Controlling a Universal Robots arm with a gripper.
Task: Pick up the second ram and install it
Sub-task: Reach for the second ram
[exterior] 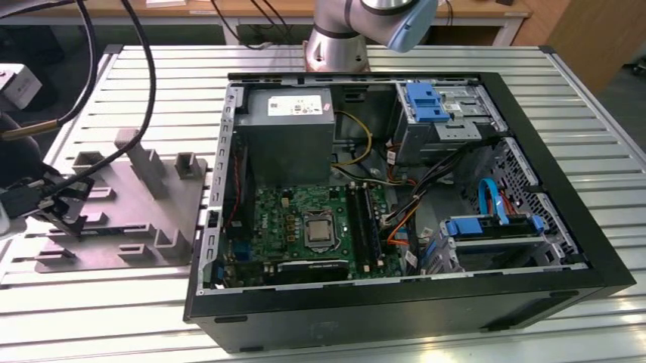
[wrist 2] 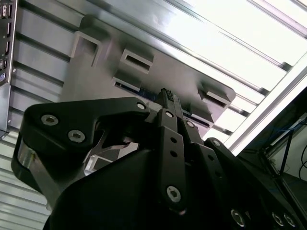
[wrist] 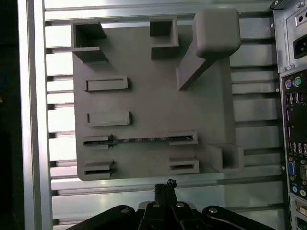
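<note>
Hovering just off the fixture (wrist: 139, 96) with gripper (wrist: 165, 186) pressed together and empty, near the ram (wrist: 144, 140) held edge-up in slots (wrist: 183, 139), presumably for easy pinching.

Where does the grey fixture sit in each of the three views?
Exterior view: grey fixture on the slatted table, to the exterior view's left of the computer case.
First wrist view: seen flat-on, next to the case's port panel.
Second wrist view: beyond the tool, seen at a slant.
Shared landmark: the computer case.
</note>
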